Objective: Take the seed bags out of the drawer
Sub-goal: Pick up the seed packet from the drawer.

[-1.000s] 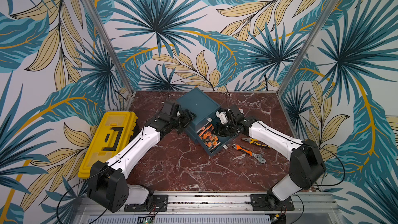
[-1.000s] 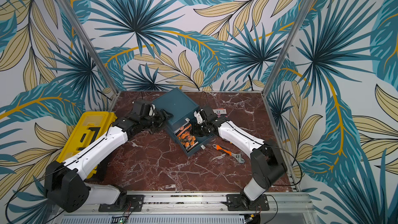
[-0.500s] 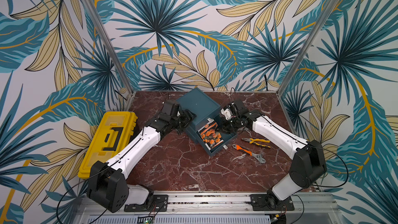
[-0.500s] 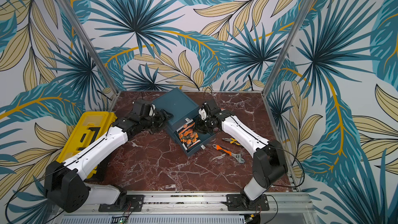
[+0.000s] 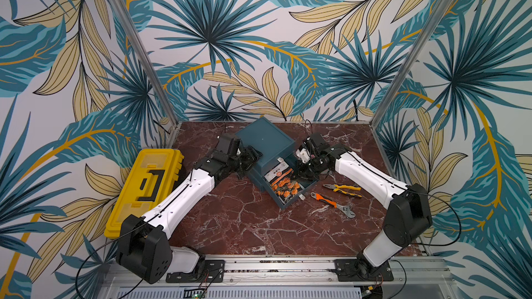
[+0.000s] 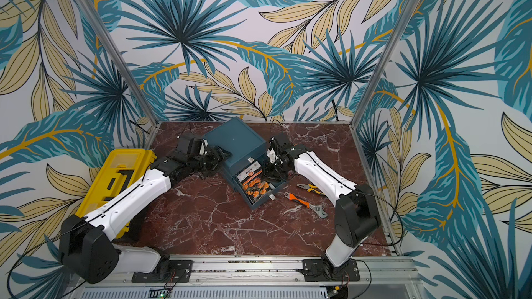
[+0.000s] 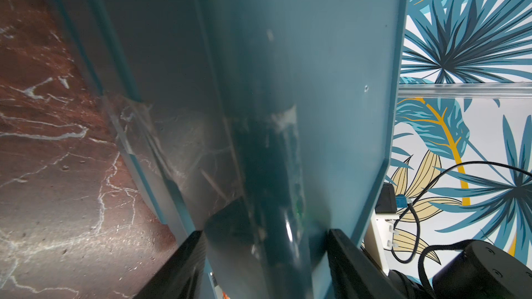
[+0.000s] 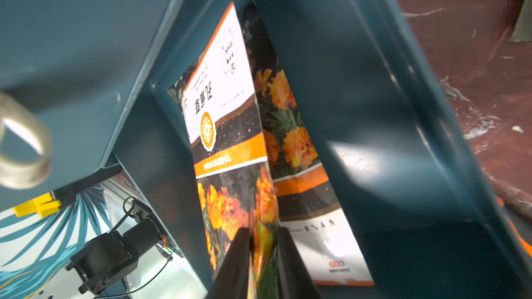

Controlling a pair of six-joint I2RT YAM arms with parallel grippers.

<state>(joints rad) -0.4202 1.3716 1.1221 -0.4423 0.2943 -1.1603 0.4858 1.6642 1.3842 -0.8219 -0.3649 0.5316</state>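
The dark teal metal drawer cabinet (image 5: 263, 139) is being clamped by the left fingers (image 7: 184, 266). In its open drawer (image 5: 289, 205), mid-frame, glossy orange-flowered seed bags (image 8: 227, 127) are lying lengthwise away from the nearer right fingers (image 8: 237, 263), narrowly parted astride one bag's edge; grip cannot be told.

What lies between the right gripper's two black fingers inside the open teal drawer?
An edge of a glossy orange-marigold seed bag, straddled by the right gripper; the right wrist view shows it.

Pliers (image 5: 342, 188) lie beside a wrench (image 5: 331, 204); yellow toolbox (image 5: 146, 188) well apart.
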